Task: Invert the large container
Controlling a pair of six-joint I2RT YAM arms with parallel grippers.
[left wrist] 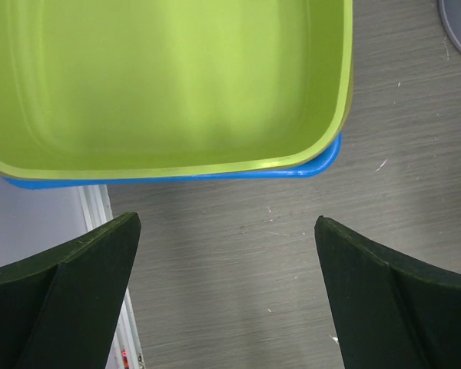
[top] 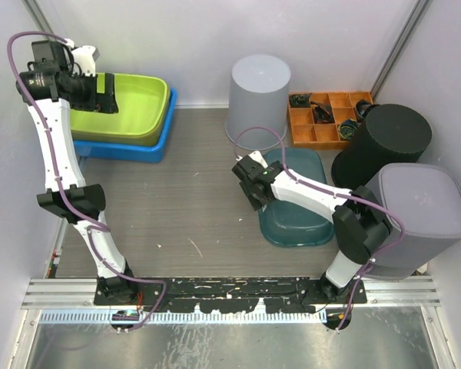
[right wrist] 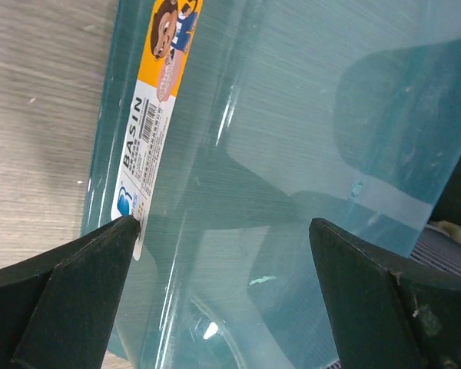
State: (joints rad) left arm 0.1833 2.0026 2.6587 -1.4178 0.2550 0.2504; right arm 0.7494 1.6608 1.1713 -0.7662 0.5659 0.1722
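Over the teal basin's (top: 300, 219) left edge, the right pincer (top: 253, 194) hangs wide and empty (probably lining up on the rim); the left pincer (left wrist: 227, 231), far left of the basin, gapes above a green tub (left wrist: 177, 84).

Robotics laboratory cell: two white arms (top: 52, 146) bolted to an aluminium rail (top: 61, 292) at the edge of a wood-grain table (top: 192, 207), enclosed by plain white panels (top: 161, 38) on metal struts (top: 399, 46), with plastic bins (top: 257, 88) set out.

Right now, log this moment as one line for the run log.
left gripper: open, empty, beside green basin nested in blue basin | right gripper: open, empty, over teal basin
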